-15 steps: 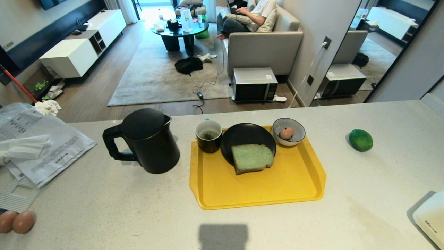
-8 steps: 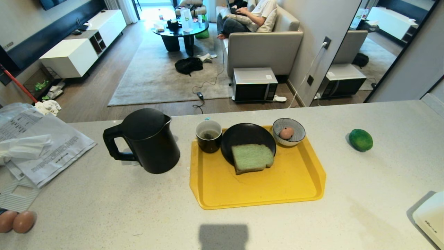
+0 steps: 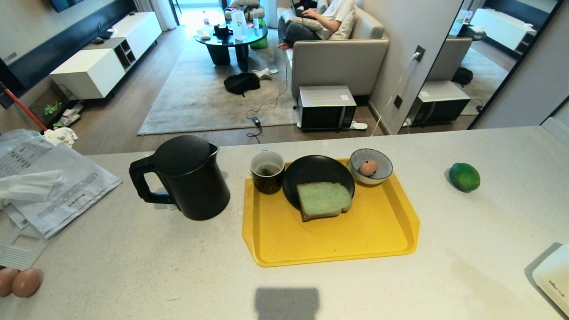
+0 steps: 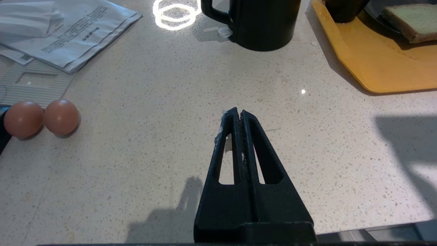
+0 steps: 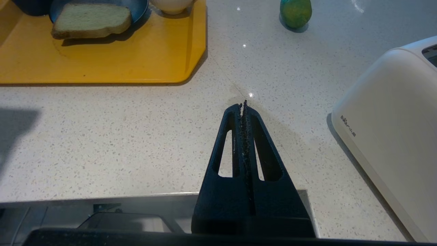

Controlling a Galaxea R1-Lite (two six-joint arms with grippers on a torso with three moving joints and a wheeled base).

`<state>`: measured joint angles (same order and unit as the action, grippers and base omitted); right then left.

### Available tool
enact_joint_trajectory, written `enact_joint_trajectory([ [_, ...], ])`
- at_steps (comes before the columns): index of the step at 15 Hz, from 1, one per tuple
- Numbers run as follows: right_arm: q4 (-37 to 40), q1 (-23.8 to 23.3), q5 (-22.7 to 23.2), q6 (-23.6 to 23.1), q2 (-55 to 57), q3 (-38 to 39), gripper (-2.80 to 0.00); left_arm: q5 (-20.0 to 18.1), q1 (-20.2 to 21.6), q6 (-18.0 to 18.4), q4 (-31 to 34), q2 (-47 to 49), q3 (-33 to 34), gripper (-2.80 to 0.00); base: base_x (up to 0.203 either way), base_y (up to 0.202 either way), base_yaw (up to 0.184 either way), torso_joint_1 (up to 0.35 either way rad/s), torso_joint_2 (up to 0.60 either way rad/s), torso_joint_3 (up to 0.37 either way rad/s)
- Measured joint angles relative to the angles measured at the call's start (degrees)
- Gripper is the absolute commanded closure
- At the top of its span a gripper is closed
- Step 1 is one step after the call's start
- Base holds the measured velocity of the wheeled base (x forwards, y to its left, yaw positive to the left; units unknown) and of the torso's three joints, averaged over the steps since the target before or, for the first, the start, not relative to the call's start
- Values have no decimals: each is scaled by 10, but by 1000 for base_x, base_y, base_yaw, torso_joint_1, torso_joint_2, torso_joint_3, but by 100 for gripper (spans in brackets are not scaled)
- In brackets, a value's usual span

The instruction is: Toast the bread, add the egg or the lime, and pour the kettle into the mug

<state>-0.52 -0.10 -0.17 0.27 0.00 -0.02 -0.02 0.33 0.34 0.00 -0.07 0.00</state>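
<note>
Speckled stone countertop (image 3: 133,266), stock as laid out:

- Yellow tray (image 3: 369,240), centre. Holds a black mug (image 3: 267,172) with tea bag at its far left corner; a black plate (image 3: 311,171) beside the mug; a green bread slice (image 3: 323,200) resting on the plate's near edge; a blue-striped bowl (image 3: 382,171) at the far right corner, containing one pinkish egg (image 3: 367,167).
- Black kettle (image 3: 184,178), upright, left of the tray, handle pointing left.
- Lime (image 3: 464,177), alone on the counter, well right of the tray.
- Two brown eggs (image 3: 20,282), touching, near left corner.
- Papers (image 3: 58,186), far left.
- White toaster (image 5: 392,130), near right edge.
- Left gripper (image 4: 239,114): fingers pressed together, empty, above bare counter.
- Right gripper (image 5: 243,106): likewise clenched, empty, beside the toaster.
</note>
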Motion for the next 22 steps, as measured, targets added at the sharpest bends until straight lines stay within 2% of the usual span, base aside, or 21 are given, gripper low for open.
enact_joint_trajectory([
  [6, 0, 0, 0, 0, 0, 0, 0, 0, 0, 0, 0, 0, 0, 0, 0, 0, 0, -97, 194, 90],
  [13, 0, 0, 0, 0, 0, 0, 0, 0, 0, 0, 0, 0, 0, 0, 0, 0, 0, 0, 0, 0],
  [22, 0, 0, 0, 0, 0, 0, 0, 0, 0, 0, 0, 0, 0, 0, 0, 0, 0, -145, 280, 132],
])
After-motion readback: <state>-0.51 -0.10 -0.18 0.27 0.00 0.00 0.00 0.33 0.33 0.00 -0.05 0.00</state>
